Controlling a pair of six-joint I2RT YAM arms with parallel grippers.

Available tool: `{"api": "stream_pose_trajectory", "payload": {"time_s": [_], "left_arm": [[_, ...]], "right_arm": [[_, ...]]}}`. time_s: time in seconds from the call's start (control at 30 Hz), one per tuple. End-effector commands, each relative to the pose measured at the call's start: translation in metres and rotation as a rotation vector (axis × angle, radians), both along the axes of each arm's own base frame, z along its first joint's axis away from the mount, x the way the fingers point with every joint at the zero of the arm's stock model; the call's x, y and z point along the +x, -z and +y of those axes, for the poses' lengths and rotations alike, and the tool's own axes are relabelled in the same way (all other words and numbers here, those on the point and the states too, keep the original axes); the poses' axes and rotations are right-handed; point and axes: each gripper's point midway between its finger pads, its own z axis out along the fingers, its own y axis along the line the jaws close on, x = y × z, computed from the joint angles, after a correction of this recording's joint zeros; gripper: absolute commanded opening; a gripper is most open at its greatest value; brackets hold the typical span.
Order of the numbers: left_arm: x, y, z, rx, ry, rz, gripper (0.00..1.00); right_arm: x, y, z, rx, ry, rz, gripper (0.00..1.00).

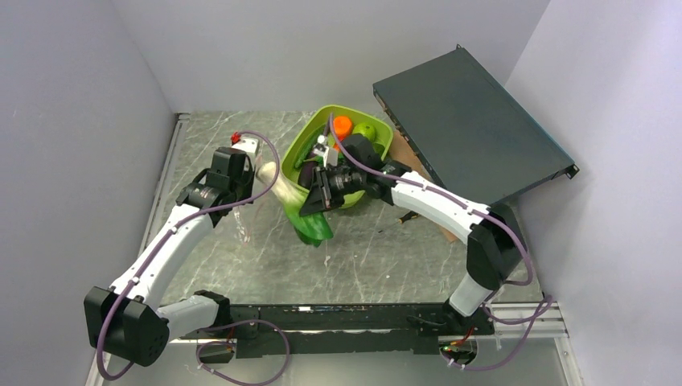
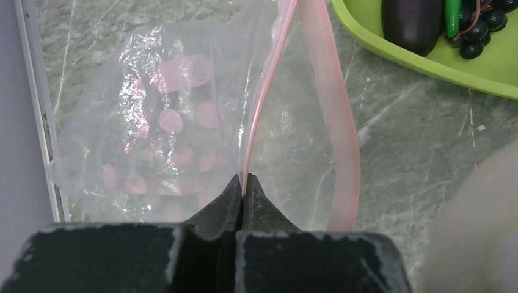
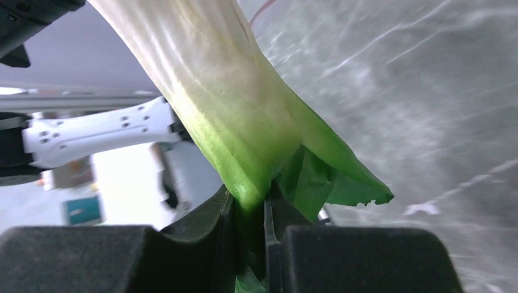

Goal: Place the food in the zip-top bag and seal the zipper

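Note:
The zip-top bag hangs clear and crinkly over the marble table. My left gripper is shut on the near lip of its pink zipper; the other lip bows away to the right, so the mouth gapes. My right gripper is shut on the green end of the white-green leek. In the top view the leek slants with its white end toward the left gripper, beside the right gripper. More food lies in the tray: eggplant, grapes, orange, green apple.
The lime-green tray stands at the back centre, right behind my right wrist. A large dark flat box leans at the back right. Grey walls close in the left, rear and right sides.

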Motion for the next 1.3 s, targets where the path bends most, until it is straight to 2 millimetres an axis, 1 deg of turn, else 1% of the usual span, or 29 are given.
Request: {"api": "stream_pose_trajectory", "payload": {"time_s": [0.0,0.07,0.1,0.17,0.3,0.43,0.53,0.6,0.67,0.7,0.8,0.83,0.9,1.0,1.1,1.2,1.27], "left_arm": [[0.004,-0.017,-0.005,-0.038,0.012,-0.068,0.00],[0.004,-0.018,-0.006,-0.044,0.018,-0.076,0.00],[0.004,-0.018,-0.007,-0.047,0.023,-0.079,0.00],[0.003,-0.021,-0.009,-0.054,0.036,-0.093,0.00],[0.002,-0.030,-0.010,-0.071,0.046,-0.134,0.00],[0.001,-0.037,-0.012,-0.085,0.064,-0.171,0.00],[-0.001,-0.040,-0.017,-0.099,0.093,-0.189,0.00],[-0.001,-0.043,-0.018,-0.104,0.103,-0.202,0.00],[-0.002,-0.045,-0.020,-0.106,0.110,-0.211,0.00],[-0.003,-0.046,-0.022,-0.108,0.119,-0.218,0.00],[-0.005,-0.049,-0.028,-0.115,0.151,-0.235,0.00],[-0.006,-0.051,-0.030,-0.117,0.163,-0.244,0.00],[-0.008,-0.051,-0.036,-0.113,0.188,-0.248,0.00],[-0.011,-0.047,-0.046,-0.113,0.223,-0.228,0.00],[-0.013,-0.043,-0.053,-0.084,0.276,-0.212,0.00],[-0.013,-0.040,-0.057,-0.086,0.288,-0.199,0.00],[-0.014,-0.039,-0.058,-0.091,0.291,-0.187,0.00]], "right_arm": [[-0.038,-0.026,0.028,0.179,-0.118,0.268,0.00],[-0.044,-0.021,0.036,0.193,-0.122,0.330,0.00],[-0.044,-0.021,0.039,0.208,-0.124,0.345,0.00],[-0.045,-0.012,0.044,0.202,-0.113,0.406,0.00],[-0.041,0.005,0.048,0.200,-0.072,0.478,0.00],[-0.041,0.018,0.052,0.198,-0.085,0.553,0.00],[-0.039,0.020,0.056,0.206,-0.080,0.586,0.00],[-0.035,0.021,0.056,0.209,-0.071,0.606,0.00],[-0.026,0.024,0.053,0.230,-0.044,0.638,0.00],[-0.022,0.025,0.051,0.238,-0.022,0.688,0.00],[-0.011,0.037,0.048,0.234,0.013,0.727,0.00],[-0.008,0.037,0.049,0.224,0.019,0.716,0.00],[-0.004,0.032,0.053,0.213,0.033,0.661,0.00],[0.007,0.022,0.058,0.182,0.058,0.542,0.00],[0.012,0.016,0.064,0.122,0.045,0.421,0.00],[0.015,0.015,0.070,0.049,0.022,0.279,0.05],[0.011,0.014,0.074,0.015,-0.035,0.203,0.08]]}}
